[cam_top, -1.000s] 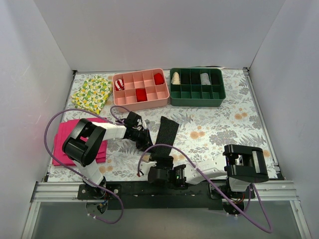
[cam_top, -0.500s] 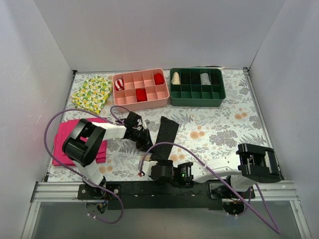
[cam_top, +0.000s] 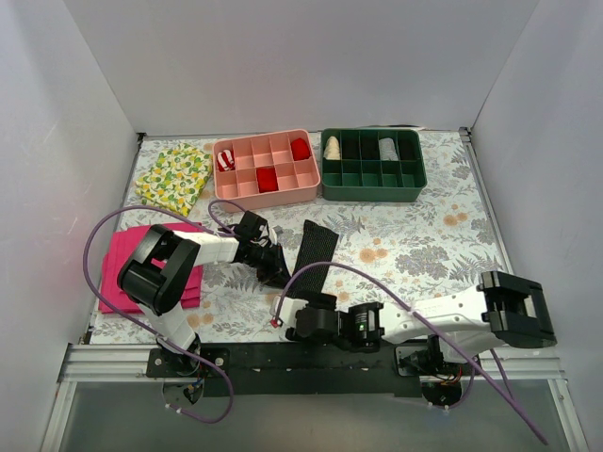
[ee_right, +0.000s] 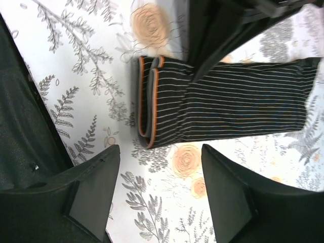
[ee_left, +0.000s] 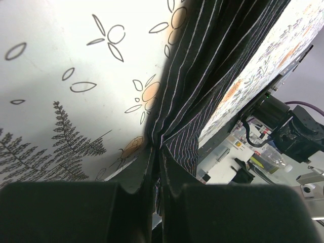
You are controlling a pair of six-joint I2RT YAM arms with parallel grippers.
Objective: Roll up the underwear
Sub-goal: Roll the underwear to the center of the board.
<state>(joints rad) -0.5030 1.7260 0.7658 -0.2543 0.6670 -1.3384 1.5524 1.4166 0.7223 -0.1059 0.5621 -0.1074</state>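
1. Since the underwear (cam_top: 317, 247) is lying as a long folded strip on the tabletop (cam_top: 424, 247), between the two arms, I'm treating its near, orange-trimmed end (ee_right: 146, 101) as the spot where the roll should be starting.
2. The left end effector (ee_left: 157, 151) is pressed together on the strip's left edge, pinching a fold of the striped fabric right down at the tabletop.
3. The right end effector (ee_right: 159, 157) is hanging spread wide just beside that near end, touching nothing.
4. I'm thinking the right one should be coming down square across the trimmed end and grabbing all the layers, not just the top one.
5. From there I'm picturing it turning that end over tightly toward the far end, with the left pinch anchoring things so the strip isn't sliding or skewing.
6. Heads up: the left grip is bunching the edge a bit, so I'm expecting a lopsided roll unless that pinch is letting go as the roll reaches it.
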